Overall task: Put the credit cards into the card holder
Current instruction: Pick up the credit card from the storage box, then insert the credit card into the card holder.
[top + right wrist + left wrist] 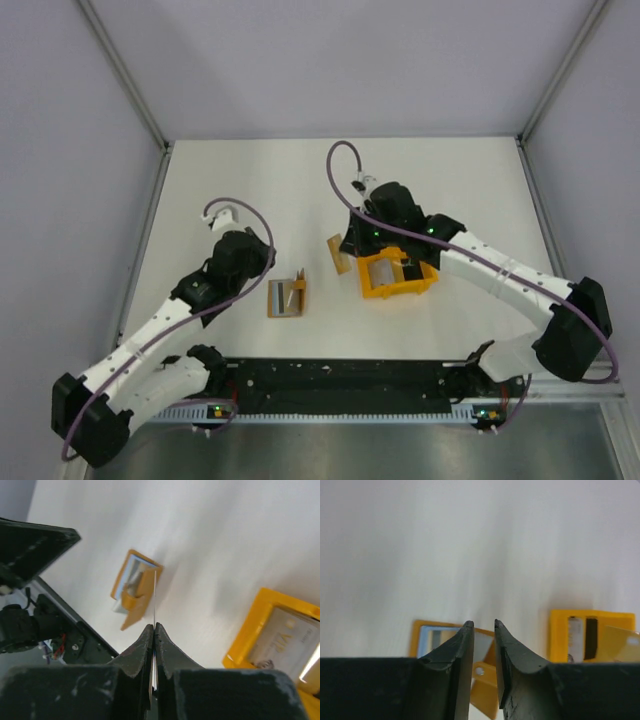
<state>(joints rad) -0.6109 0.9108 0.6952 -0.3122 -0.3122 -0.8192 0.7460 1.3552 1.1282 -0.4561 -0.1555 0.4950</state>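
Clamping one card (pixel 154 600) near the wallet (pixel 287 298), the right gripper (pixel 154 627) hasn't pocketed it. A second card (pixel 289 640) lies farther from the wallet. The left gripper (pixel 484 625) is slightly parted, empty.

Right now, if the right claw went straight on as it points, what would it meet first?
Probably the open card holder: the right claw pinches a credit card aimed at it, though depth is unclear.
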